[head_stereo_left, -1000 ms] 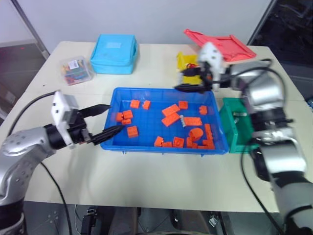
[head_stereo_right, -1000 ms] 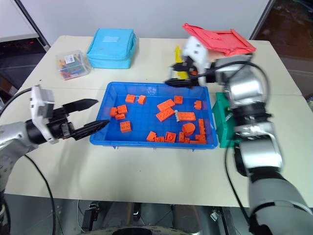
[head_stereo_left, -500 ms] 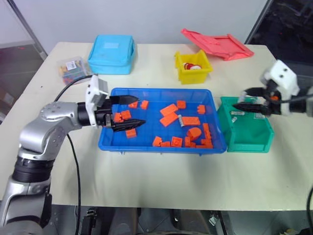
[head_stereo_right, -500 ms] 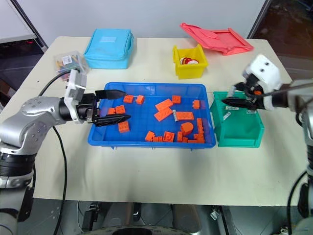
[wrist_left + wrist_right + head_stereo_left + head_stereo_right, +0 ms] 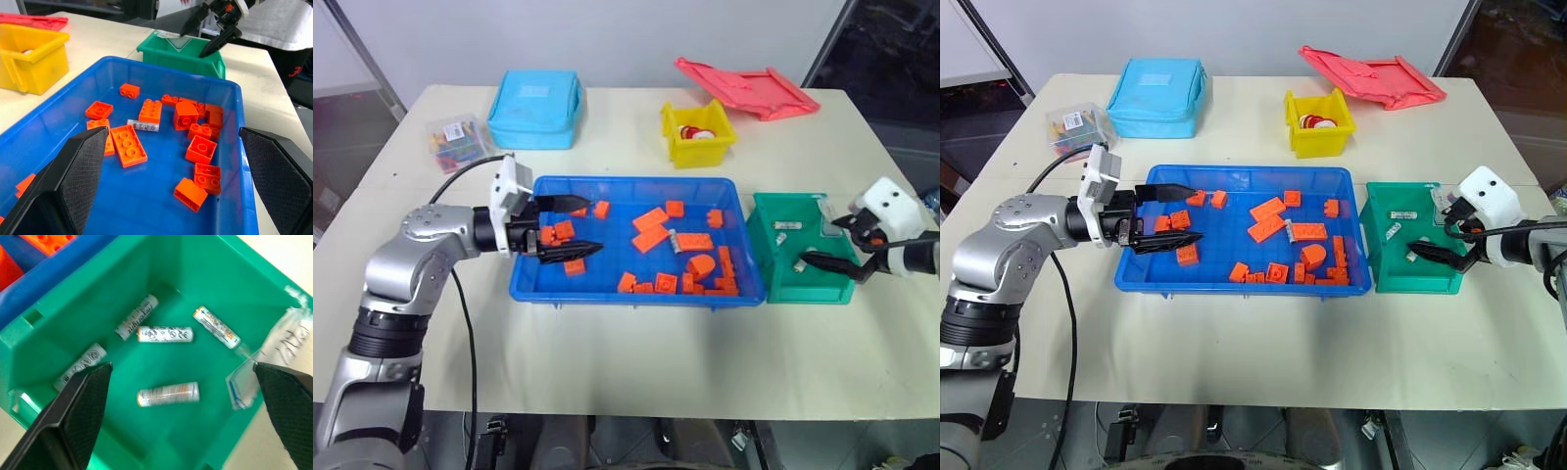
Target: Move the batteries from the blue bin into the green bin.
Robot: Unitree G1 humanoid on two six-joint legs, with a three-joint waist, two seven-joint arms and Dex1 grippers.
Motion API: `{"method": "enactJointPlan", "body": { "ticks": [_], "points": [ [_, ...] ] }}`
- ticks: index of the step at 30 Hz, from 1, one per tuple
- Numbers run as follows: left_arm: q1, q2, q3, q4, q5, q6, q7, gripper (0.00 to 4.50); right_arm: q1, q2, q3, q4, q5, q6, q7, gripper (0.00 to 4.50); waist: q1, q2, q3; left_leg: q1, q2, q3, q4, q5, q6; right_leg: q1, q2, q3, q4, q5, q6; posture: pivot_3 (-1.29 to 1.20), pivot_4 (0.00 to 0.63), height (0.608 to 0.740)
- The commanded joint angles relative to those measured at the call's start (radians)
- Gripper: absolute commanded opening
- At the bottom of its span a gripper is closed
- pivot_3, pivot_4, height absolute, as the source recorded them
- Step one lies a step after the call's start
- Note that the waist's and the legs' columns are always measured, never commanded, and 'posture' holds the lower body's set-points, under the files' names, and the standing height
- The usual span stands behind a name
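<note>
The large shallow bright-blue plastic bin [image 5: 636,284] is sitting mid-table, holding scattered orange plastic building bricks [image 5: 654,219] and one remaining small silver-grey cylindrical battery [image 5: 143,126] lying flat among them near the tray's middle. Just beside its right end, the deep teal-green plastic bin [image 5: 1371,257] is holding five batteries [image 5: 165,334] on its floor. The left gripper [image 5: 566,225] is hovering over the tray's left end with its black fingers spread apart and empty. The right gripper [image 5: 1442,240] is poised above the green bin, fingers wide apart, gripping nothing. To do the next pick well, I judge a gripper should be closing across the battery's narrow width, coming straight down so neighbouring bricks are not getting nudged or pinched along with it.
</note>
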Motion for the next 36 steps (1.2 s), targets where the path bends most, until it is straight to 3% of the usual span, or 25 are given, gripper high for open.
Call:
{"method": "enactJointPlan", "body": {
  "ticks": [1, 7, 10, 20, 36],
  "points": [
    [0.014, 0.023, 0.048, -0.045, -0.012, 0.007, 0.007, 4.5, -0.116, -0.012, 0.005, -0.005, 0.025, -0.01, -0.013, 4.49, -0.002, 0.0, 0.0, 0.0, 0.0, 0.0, 0.0, 0.0, 0.0, 0.0, 0.0, 0.0, 0.0, 0.0, 0.0, 0.0, 0.15, 0.74],
    [0.027, 0.035, 0.096, -0.063, -0.042, 0.041, 0.032, 4.5, -0.407, 0.119, 0.111, -0.072, 0.154, 0.105, -0.009, 4.49, -0.011, 0.0, 0.0, 0.0, 0.0, -0.001, 0.0, 0.0, 0.0, 0.0, 0.0, 0.0, 0.0, 0.0, 0.0, 0.0, 0.15, 0.74],
    [0.045, 0.046, 0.12, -0.091, -0.057, 0.061, 0.046, 4.5, -0.47, 0.216, 0.197, -0.081, 0.158, 0.123, -0.04, 4.49, -0.016, -0.001, 0.0, 0.0, 0.0, -0.002, 0.0, 0.0, 0.0, 0.0, 0.0, -0.001, 0.0, 0.0, 0.0, 0.0, 0.15, 0.74],
    [0.13, 0.034, 0.21, -0.239, -0.158, 0.143, 0.163, 4.5, -0.43, 0.348, 0.465, 0.172, -0.055, -0.149, -0.071, 4.49, -0.001, -0.001, 0.0, -0.001, -0.001, -0.001, 0.001, 0.0, 0.0, 0.0, -0.002, -0.001, 0.001, 0.0, 0.0, 0.0, 0.15, 0.74],
    [0.278, 0.037, 0.286, -0.369, -0.232, 0.171, 0.292, 4.5, -0.408, 0.327, 0.472, 0.25, -0.055, -0.161, 0.092, 4.49, 0.005, -0.002, -0.001, 0.0, -0.001, -0.002, 0.003, 0.0, 0.0, 0.003, -0.002, -0.001, 0.001, 0.0, 0.0, 0.0, 0.15, 0.74]
  ]
}}
